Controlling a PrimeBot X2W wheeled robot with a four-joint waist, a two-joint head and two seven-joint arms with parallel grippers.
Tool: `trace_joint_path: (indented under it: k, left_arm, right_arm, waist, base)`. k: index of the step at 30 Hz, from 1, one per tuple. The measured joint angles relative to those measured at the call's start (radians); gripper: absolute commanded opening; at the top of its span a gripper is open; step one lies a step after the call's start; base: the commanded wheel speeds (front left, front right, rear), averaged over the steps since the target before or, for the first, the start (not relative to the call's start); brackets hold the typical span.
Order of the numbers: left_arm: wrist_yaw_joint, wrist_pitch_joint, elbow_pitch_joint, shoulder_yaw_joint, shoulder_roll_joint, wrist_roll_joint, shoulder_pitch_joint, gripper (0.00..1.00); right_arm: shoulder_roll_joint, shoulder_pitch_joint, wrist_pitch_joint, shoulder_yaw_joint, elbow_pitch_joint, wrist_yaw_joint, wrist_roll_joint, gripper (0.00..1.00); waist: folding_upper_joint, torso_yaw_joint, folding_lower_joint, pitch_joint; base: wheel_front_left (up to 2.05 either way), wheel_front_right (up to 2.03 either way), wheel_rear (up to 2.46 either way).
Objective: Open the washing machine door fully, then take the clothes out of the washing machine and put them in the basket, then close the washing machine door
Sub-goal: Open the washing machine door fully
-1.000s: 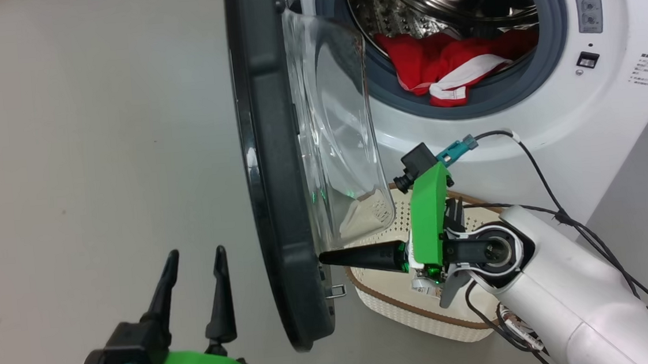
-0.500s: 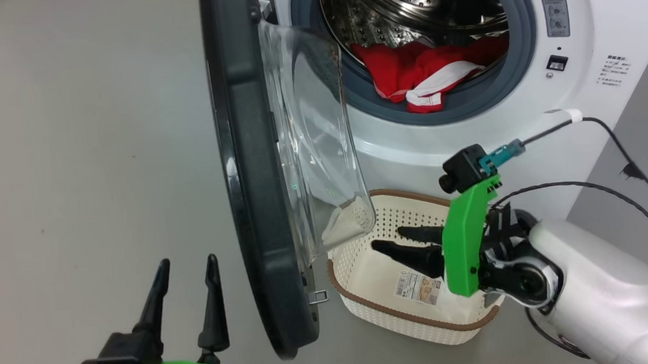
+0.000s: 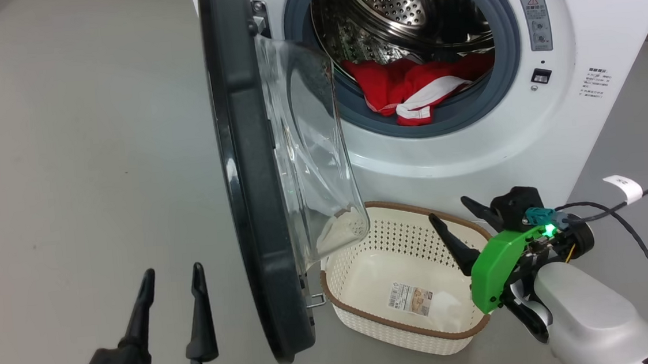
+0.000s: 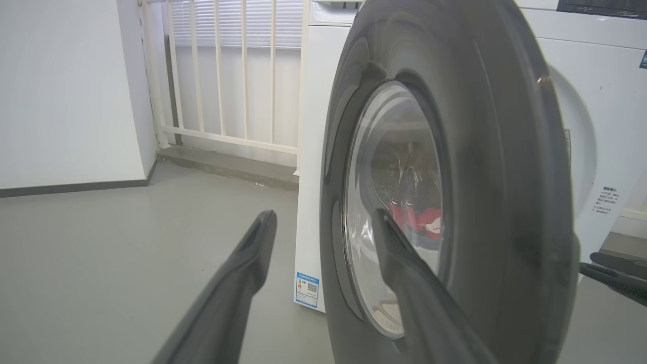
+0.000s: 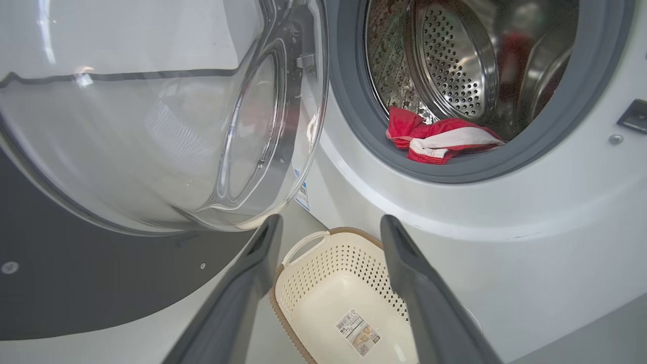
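Moved: right gripper (image 3: 448, 207) back from washing machine door (image 3: 242, 171) to right rim of basket (image 3: 369, 316), fingers apart, empty | clothes (image 3: 403, 86) at washing machine (image 3: 443, 155) drum lip, up-left of it, long axis across opening | left gripper (image 3: 172, 269) spread, empty, screened by door | right arm nearer

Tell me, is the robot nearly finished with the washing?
Not yet. Done: the washing machine door stands open. In hand: nothing; the right gripper hovers open and empty by the basket. Left: the red clothes lie in the drum, the basket holds no clothes, and the door needs closing.
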Motion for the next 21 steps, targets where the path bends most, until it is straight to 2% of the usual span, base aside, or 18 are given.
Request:
trace_joint_path:
  k: [2, 4, 5, 6, 11, 13, 16, 21]
  left_arm:
    - [0.004, 0.000, -0.016, 0.005, 0.000, 0.000, 0.017, 1.00]
    - [0.009, 0.000, -0.018, 0.007, 0.000, 0.001, 0.021, 1.00]
    - [0.009, 0.000, -0.021, 0.008, 0.000, 0.002, 0.024, 1.00]
    - [0.009, 0.000, -0.027, 0.010, -0.001, 0.006, 0.031, 1.00]
    - [0.018, 0.000, -0.035, 0.009, -0.001, 0.006, 0.031, 1.00]
    - [0.018, 0.000, -0.036, 0.008, -0.002, 0.006, 0.031, 1.00]
    - [0.018, 0.000, -0.037, 0.007, -0.002, 0.006, 0.031, 1.00]
    - [0.026, 0.000, -0.043, 0.008, -0.002, 0.006, 0.031, 1.00]
  right_arm:
    - [0.044, 0.016, -0.051, -0.102, 0.063, 0.000, -0.112, 1.00]
    - [0.052, 0.022, -0.057, -0.141, 0.067, 0.000, -0.153, 1.00]
    - [0.058, 0.033, -0.056, -0.192, 0.048, 0.000, -0.193, 1.00]
    - [0.066, 0.066, -0.057, -0.304, -0.047, 0.000, -0.288, 1.00]
    - [0.110, 0.241, -0.061, -0.499, -0.326, 0.000, -0.495, 1.00]
    - [0.116, 0.315, -0.061, -0.536, -0.414, 0.000, -0.533, 1.00]
    - [0.117, 0.392, -0.061, -0.549, -0.521, 0.000, -0.522, 1.00]
    - [0.120, 0.453, -0.061, -0.560, -0.628, 0.000, -0.518, 1.00]
  waist:
    - [0.0000, -0.005, 0.0000, -0.001]
    - [0.0000, -0.006, 0.0000, 0.000]
    - [0.0000, -0.007, 0.0000, 0.000]
    - [0.0000, -0.009, 0.0000, 0.001]
    - [0.0000, -0.009, 0.0000, 0.004]
    - [0.0000, -0.007, 0.0000, 0.005]
    - [0.0000, -0.003, 0.0000, 0.005]
    - [0.0000, -0.002, 0.0000, 0.012]
  base:
    - [0.00, 0.00, 0.00]
    - [0.00, 0.00, 0.00]
    - [0.00, 0.00, 0.00]
    - [0.00, 0.00, 0.00]
    - [0.00, 0.00, 0.00]
    - [0.00, 0.00, 0.00]
    - [0.00, 0.00, 0.00]
    - [0.00, 0.00, 0.00]
